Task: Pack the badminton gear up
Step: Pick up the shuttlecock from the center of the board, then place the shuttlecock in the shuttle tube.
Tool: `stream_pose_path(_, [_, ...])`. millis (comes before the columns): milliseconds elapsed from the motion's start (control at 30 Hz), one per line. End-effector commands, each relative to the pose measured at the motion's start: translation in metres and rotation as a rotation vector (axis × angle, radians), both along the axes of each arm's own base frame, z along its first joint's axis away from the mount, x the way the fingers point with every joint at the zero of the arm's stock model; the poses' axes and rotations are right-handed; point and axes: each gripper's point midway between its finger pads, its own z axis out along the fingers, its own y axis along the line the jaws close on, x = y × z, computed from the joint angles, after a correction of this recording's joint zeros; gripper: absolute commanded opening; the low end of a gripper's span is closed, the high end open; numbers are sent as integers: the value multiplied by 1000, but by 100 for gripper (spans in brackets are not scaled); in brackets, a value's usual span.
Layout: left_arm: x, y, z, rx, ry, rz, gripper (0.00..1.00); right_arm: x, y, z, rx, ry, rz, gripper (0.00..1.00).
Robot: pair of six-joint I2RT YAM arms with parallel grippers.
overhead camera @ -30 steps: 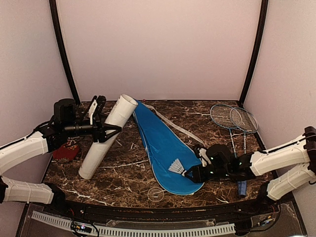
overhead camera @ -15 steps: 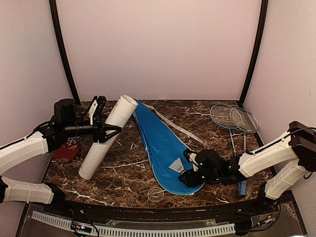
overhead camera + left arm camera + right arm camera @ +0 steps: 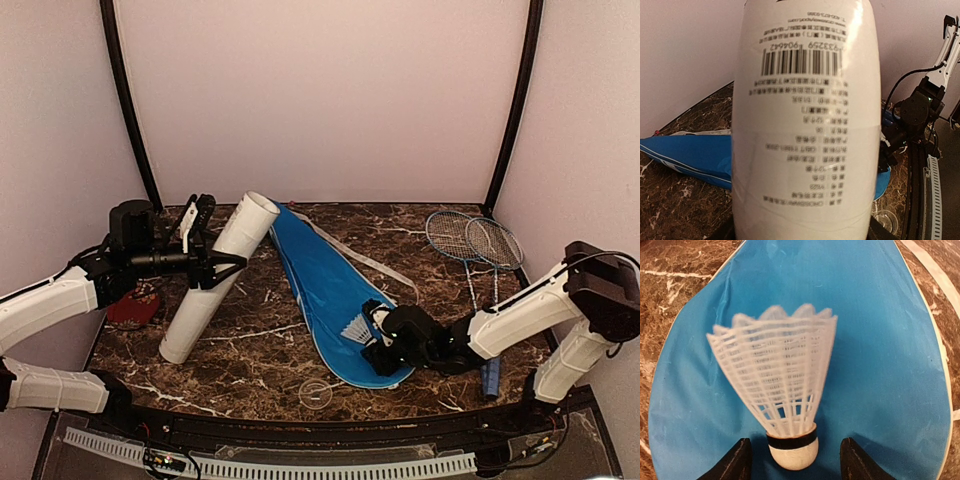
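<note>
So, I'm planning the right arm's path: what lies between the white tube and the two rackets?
The blue racket cover, lying flat, with a shuttlecock on its near end between the right tool's open fingers. The top view shows it.

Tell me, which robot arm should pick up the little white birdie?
Right. The right fingers stand open on either side of the shuttlecock, at its cork base, on the blue cover, not touching it yet. The left fingers hold the long white tube, far over on the left.
</note>
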Motion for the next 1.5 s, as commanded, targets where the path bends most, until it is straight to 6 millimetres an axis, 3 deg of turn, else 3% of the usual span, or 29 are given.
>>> stream_pose_path(0, [-2,-3,23,-29,-73,-20,64,14,-13,-10,-149,-101,-1,61])
stream_pose_path(367, [-2,-3,22,-29,-71,-20,64,14,7,-4,-109,-111,71,43])
stream_pose_path(600, [-1,-3,21,-27,-69,-20,64,20,18,10,-69,-134,69,42])
stream_pose_path(667, [-1,-3,20,-25,-66,-20,64,10,27,13,-51,-103,152,27])
stream_pose_path(767, [0,-3,19,-22,-66,-18,64,5,29,20,-44,-82,175,22])
stream_pose_path(867, [-1,-4,17,-16,-65,-22,64,-3,28,44,14,-60,202,17])
stream_pose_path(1133, [-7,-10,6,37,-79,-57,64,-28,15,97,139,136,260,18])
stream_pose_path(1333, [-35,-34,-20,158,-118,-148,64,-65,-2,130,136,386,330,18])
stream_pose_path(1467, [-54,-49,-40,249,-138,-199,64,-82,-12,171,160,465,356,18])
